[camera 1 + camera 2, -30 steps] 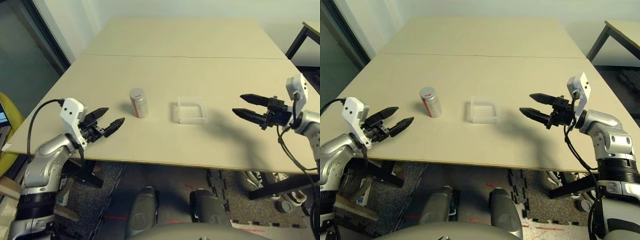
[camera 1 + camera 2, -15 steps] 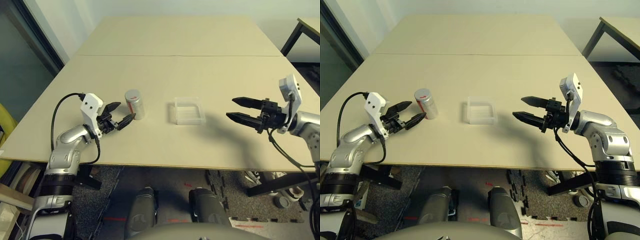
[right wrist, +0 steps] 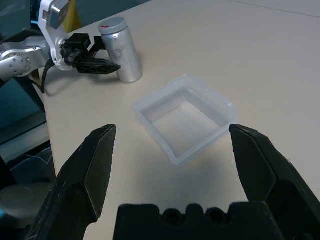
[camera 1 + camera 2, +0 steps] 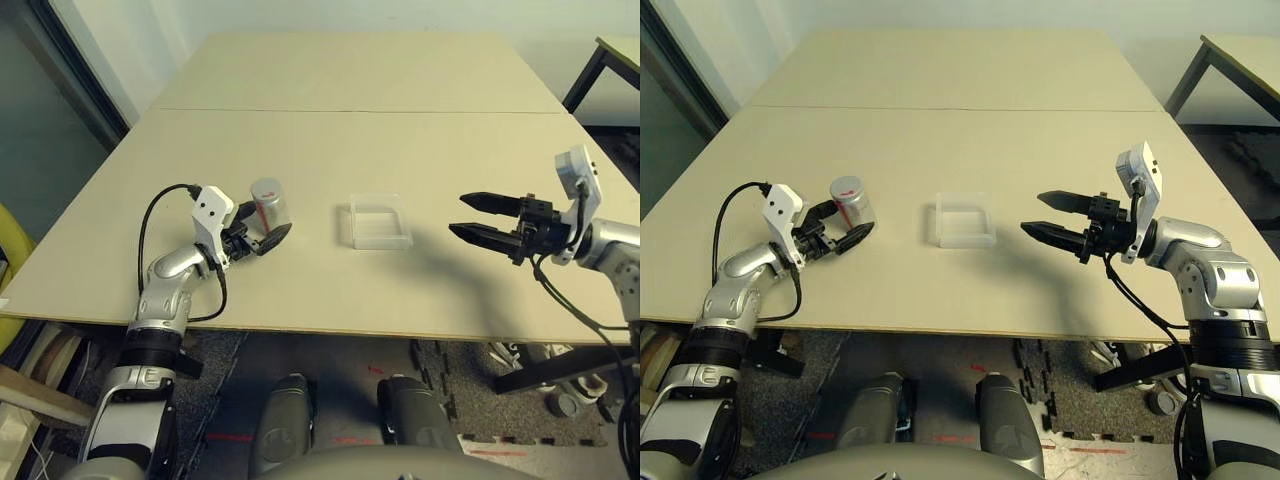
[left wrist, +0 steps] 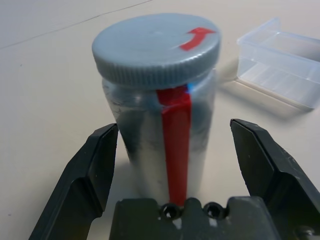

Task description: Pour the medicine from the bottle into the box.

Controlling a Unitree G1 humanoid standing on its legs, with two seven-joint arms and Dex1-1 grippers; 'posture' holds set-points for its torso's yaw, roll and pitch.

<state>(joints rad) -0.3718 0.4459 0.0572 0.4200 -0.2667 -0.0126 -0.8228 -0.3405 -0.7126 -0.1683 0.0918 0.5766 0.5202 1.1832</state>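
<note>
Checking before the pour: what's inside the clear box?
Nothing is visible in the box; its bare floor shows. The bottle is capped, so its contents can't be seen.

In the left wrist view, could not see the foot of the bottle (image 5: 142,135), hidden behind the left gripper (image 5: 175,124); found the box (image 5: 280,70) cut by the picture's edge. In the left eye view, found the right arm (image 4: 615,255) also cut.

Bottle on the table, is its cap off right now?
No, the grey cap with its red arrow sits on top of the bottle.
</note>
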